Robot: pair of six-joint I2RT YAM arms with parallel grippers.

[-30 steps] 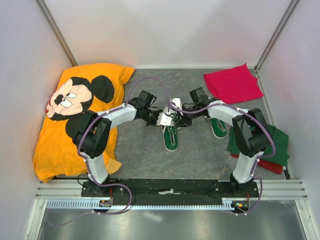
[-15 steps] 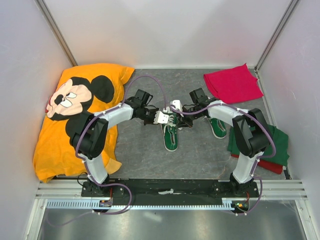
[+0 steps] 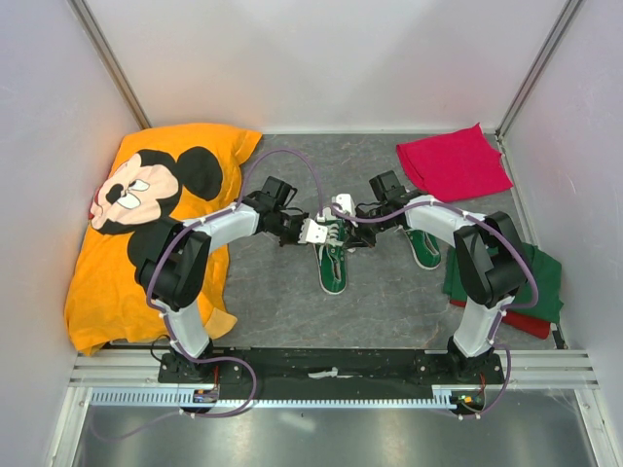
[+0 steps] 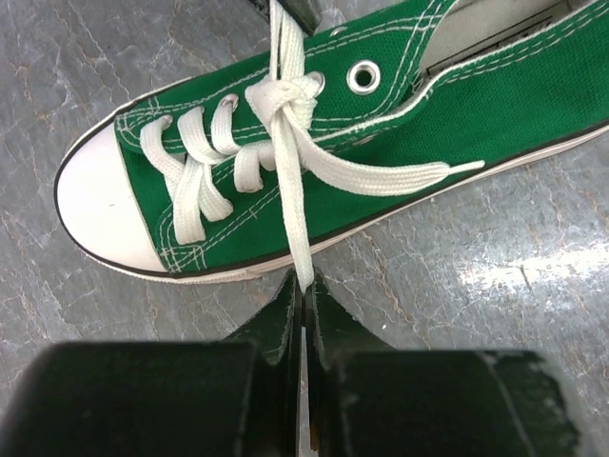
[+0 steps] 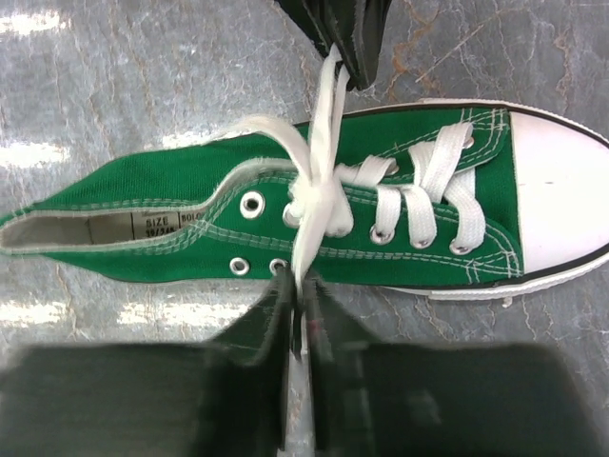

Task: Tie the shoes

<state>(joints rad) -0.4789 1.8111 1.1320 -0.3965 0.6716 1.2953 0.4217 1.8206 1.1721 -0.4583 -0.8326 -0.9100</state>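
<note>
Shoe (image 3: 332, 265): lies betw. L gripper (image 4: 303, 286) & R gripper (image 5: 299, 284), long axis near–far, heel at near end. Each gripper clamped on a lace (image 4: 297, 219) loop, opposite sides of knot (image 4: 284, 95). Your pull runs crosswise, both equally near.

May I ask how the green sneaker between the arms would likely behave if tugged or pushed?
The sneaker probably slides easily: it looks small and light, flat-soled on a smooth table. Its canvas upper likely flexes; the rubber toe cap seems stiffer. Its lace, pinched by the left end effector and right end effector, looks floppy.
</note>
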